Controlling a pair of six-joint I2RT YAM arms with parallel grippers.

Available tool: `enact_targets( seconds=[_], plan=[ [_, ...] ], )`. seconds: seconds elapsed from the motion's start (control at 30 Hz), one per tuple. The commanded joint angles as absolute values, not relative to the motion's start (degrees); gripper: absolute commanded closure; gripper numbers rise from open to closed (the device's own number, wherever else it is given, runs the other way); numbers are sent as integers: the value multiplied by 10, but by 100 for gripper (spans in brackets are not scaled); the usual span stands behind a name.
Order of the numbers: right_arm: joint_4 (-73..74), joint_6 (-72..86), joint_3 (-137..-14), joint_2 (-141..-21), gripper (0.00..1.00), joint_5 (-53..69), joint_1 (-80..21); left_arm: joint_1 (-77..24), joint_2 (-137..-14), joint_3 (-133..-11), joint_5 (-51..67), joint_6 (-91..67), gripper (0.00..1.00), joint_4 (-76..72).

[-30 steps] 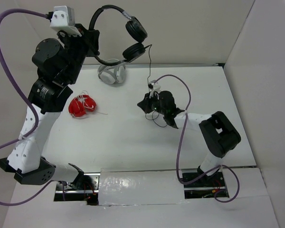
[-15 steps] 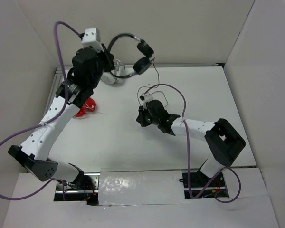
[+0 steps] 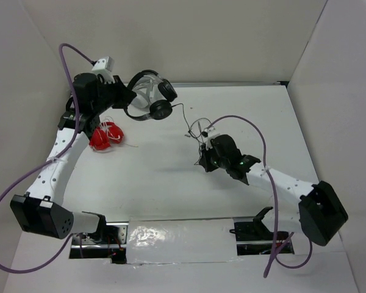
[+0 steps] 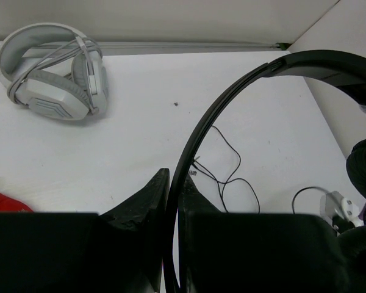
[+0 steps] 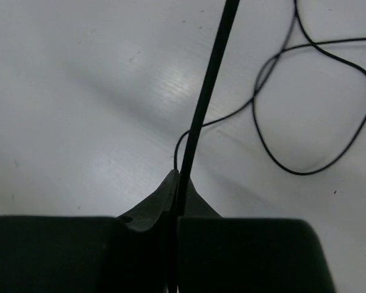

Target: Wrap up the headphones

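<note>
The black headphones [image 3: 160, 110] hang in the air at the back left, in front of the white pair. My left gripper [image 3: 124, 99] is shut on the thin headband; in the left wrist view the headband [image 4: 232, 91] runs up out of the shut gripper [image 4: 174, 183]. The thin black cable [image 3: 185, 111] runs from the ear pads to my right gripper [image 3: 203, 162] at mid-table. In the right wrist view the gripper [image 5: 178, 177] is shut on the taut cable [image 5: 204, 104], with a slack loop [image 5: 305, 122] lying on the table.
White/grey headphones [image 3: 145, 89] lie at the back wall, also in the left wrist view [image 4: 52, 73]. Red headphones [image 3: 105, 135] lie on the left under my left arm. Walls close the table at left, back and right.
My left arm has moved down, bringing the black headphones from high up to just above the white pair. My right gripper has moved nearer and to the right with the cable.
</note>
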State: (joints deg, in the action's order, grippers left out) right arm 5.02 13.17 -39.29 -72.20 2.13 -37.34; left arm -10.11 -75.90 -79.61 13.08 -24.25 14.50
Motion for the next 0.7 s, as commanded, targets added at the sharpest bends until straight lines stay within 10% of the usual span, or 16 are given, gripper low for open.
enact_targets(
  seconds=[0.0, 0.33, 0.67],
  plan=[
    [50, 69, -368, -655, 100, 110, -374, -77, -752, -800, 210, -262, 100, 95],
    [-16, 81, -292, -513, 100, 189, -337, 59, -811, -859, 205, -384, 100, 149],
    [39, 70, -500, -741, 100, 85, -400, -30, -814, -896, 3, -430, 100, 217]
  ],
)
